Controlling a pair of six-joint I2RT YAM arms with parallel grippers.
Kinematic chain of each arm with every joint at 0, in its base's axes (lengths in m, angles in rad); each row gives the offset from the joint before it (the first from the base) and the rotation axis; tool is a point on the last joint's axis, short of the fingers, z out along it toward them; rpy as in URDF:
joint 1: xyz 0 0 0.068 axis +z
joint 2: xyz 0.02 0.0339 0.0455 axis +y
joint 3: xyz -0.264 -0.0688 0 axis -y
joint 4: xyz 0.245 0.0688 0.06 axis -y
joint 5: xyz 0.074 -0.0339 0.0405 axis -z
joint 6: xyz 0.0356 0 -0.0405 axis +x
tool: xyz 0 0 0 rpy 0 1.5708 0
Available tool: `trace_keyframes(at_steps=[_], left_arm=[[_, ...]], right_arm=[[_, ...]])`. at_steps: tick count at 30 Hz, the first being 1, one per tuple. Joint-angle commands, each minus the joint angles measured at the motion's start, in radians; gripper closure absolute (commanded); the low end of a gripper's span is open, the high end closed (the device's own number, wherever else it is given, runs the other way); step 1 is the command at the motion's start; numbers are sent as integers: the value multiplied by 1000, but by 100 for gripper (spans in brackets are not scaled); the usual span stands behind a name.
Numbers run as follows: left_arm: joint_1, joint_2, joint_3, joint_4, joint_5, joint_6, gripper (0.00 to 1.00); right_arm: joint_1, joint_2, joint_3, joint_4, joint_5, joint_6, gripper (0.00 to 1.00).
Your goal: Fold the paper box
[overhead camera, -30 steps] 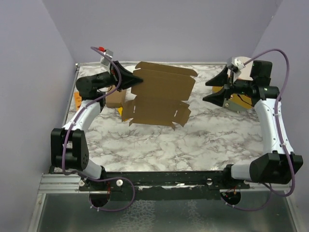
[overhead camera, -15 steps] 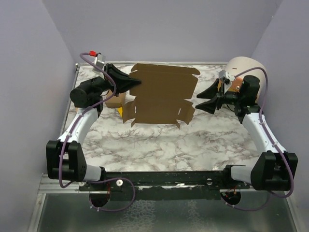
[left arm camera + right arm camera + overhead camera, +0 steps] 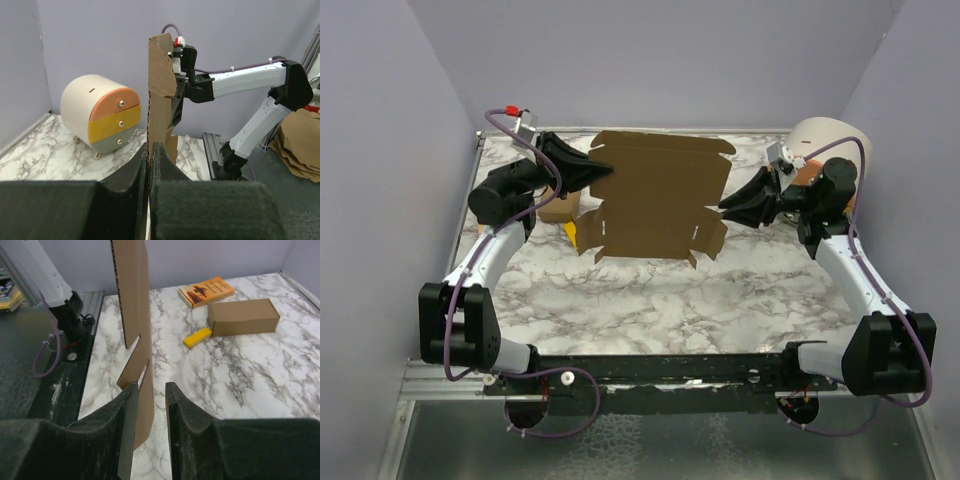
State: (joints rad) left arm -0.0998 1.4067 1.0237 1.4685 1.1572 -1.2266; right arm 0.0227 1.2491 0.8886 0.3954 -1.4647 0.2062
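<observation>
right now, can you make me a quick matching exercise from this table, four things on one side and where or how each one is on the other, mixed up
Things:
1. cardboard sheet
2. drawer chest
3. left gripper
4. orange booklet

Places or states:
a. lying flat on the table, far left side
b. standing in the far right corner of the table
c. held up off the table
d. shut on the sheet's left edge

Pairs: 1-c, 2-b, 3-d, 4-a
</observation>
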Motion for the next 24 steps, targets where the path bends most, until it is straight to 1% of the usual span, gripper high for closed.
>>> trace_keyframes(at_steps=[1, 4, 6, 9, 10, 11, 12, 13, 14, 17, 22, 24], left_arm=[[-7, 12, 6, 72, -34, -30, 100], [-8, 16, 7, 74, -34, -33, 100], [-8, 21, 9, 76, -35, -33, 100], [-9, 27, 11, 77, -41, -32, 100], [-10, 28, 13, 77, -43, -33, 100], [-11, 29, 13, 76, -46, -32, 100], [-13, 30, 13, 78, -46, -33, 100], [-15, 31, 13, 79, -46, -33, 100], [-17, 33, 13, 82, -47, -33, 100], [-20, 37, 11, 98, -54, -43, 100], [-23, 47, 16, 129, -66, -66, 100], [-24, 54, 18, 151, -72, -81, 100]], right_arm=[[29, -4, 3, 90, -48, 57, 76], [29, -6, 18, 53, -53, 30, 84], [31, -10, 30, 11, -60, 6, 86], [36, -12, 29, 13, -64, 13, 86], [39, -9, 26, 19, -61, 19, 84], [44, -8, 22, 35, -59, 33, 81], [50, -5, 18, 52, -54, 51, 75], [56, -2, 13, 80, -51, 74, 72], [63, 3, 5, 120, -50, 109, 71], [78, 13, -12, 242, -21, 208, 71], [83, 32, -27, 366, 25, 319, 73], [91, 39, -56, 464, 38, 389, 73]])
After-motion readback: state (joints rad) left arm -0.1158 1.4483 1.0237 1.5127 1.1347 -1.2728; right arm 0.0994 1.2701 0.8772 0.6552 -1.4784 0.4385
